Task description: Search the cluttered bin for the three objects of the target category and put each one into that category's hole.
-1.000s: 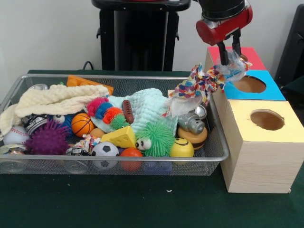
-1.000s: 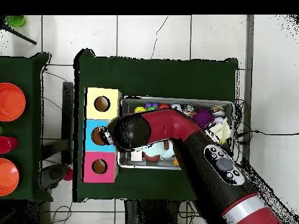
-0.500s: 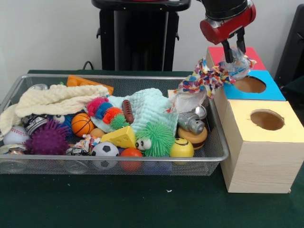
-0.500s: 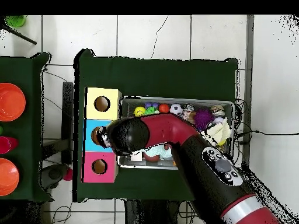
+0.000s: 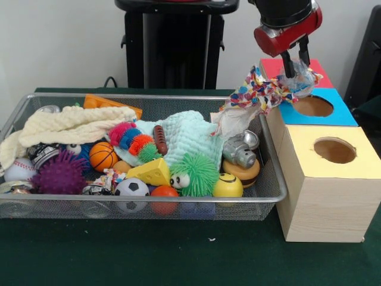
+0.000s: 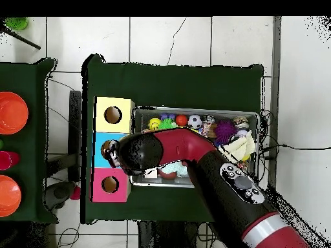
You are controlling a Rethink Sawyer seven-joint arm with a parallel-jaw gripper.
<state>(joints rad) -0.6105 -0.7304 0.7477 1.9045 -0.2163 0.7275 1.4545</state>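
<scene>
Green-covered table (image 5: 178, 256): carries all items listed. Wire mesh bin (image 5: 149, 205): long, shallow, crowded; contents include a cream knitted cloth (image 5: 65, 124), a pale mint cloth (image 5: 187, 134), a purple spiky ball (image 5: 59, 174), a green fuzzy toy with eyes (image 5: 196, 173), a yellow cheese wedge (image 5: 152, 171), a small basketball (image 5: 102, 156), a soccer ball (image 5: 131, 189), a yellow smiley ball (image 5: 227, 186) and a grey metal toy (image 5: 241, 152). Wooden box row (image 5: 324, 202): stands just beside the bin's end, three holed tops in line, yellow top (image 5: 357, 161) nearest the camera, blue top (image 5: 342, 116) in the middle, red top (image 5: 315, 68) farthest. Red and black arm (image 6: 213, 168): in the overhead view it covers much of the bin and ends over the blue section. Gripper (image 5: 296, 62): dark fingers closed onto a clear plastic item with a crumpled, colour-spotted cloth trailing from it, held just above the blue top's near edge beside the hole. The cloth's other end trails back over the bin rim and appears tangled with a white rag (image 5: 235, 122), which hangs lifted with it. Risks, as judged: the rag may ride along and drop into, or block, the hole; the long trailing tail may drape outside the opening and pull the item off the box once released; a snag on the bin rim could tug the pinched end free short of the hole.
</scene>
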